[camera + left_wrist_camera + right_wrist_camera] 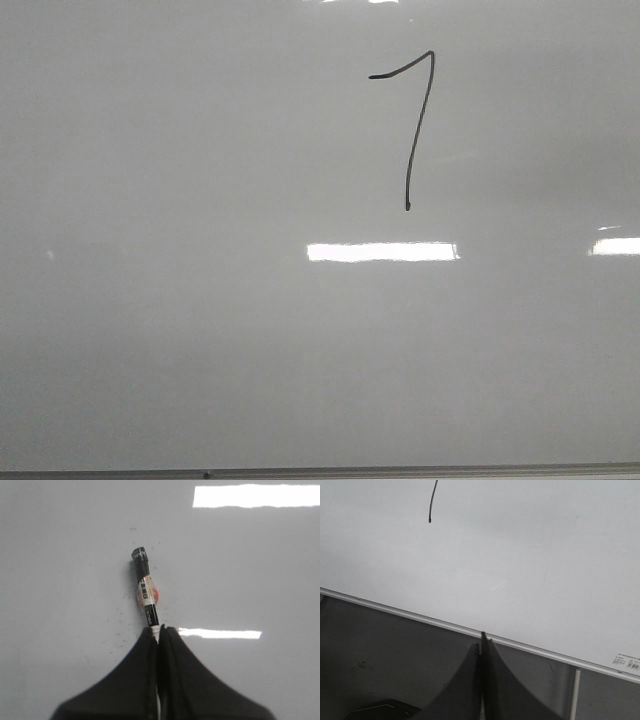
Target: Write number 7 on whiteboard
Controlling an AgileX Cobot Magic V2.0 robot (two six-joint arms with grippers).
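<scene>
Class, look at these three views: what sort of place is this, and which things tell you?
Probably a robot writing station: a large glossy whiteboard with ceiling-light reflections, a hand-drawn number 7, and the left pincer shut on a marker.

Black line, grey-white board

My left fingers (145, 680) are matt black; the marker (146, 589) just beyond them is black with a white-and-orange label. The number 7 (415, 125) is thin black on the glossy grey-white whiteboard (180, 300), edged in grey.

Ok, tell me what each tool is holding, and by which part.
Left tool grips the marker by its rear end; the capped tip points away. Right tool is shut, holding nothing.
</scene>
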